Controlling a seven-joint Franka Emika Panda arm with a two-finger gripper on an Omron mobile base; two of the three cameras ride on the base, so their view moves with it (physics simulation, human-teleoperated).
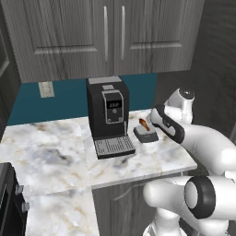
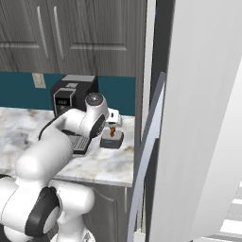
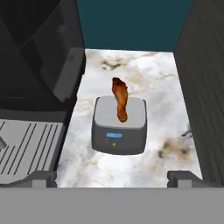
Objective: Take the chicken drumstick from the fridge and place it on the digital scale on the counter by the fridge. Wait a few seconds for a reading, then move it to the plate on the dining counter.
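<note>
- On the coffee machine (image 1: pixel 109 117): a small dark display panel (image 1: pixel 113 104) with pale marks, too blurred to read as digits or letters.
- On the front of the digital scale (image 3: pixel 119 126): a narrow blue readout strip (image 3: pixel 114 135), no legible figures; below it two tiny dots, one yellowish and one green, unlabelled.
- No brand, label or sign legible anywhere else.

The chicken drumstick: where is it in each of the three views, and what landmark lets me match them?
Left base view: chicken drumstick right of centre, on the digital scale.
Right base view: centre-left, on the scale, beside the arm's wrist.
Hand view: centre, lying across the scale's top.
Shared landmark: the black coffee machine, standing next to the scale on the marble counter.
</note>
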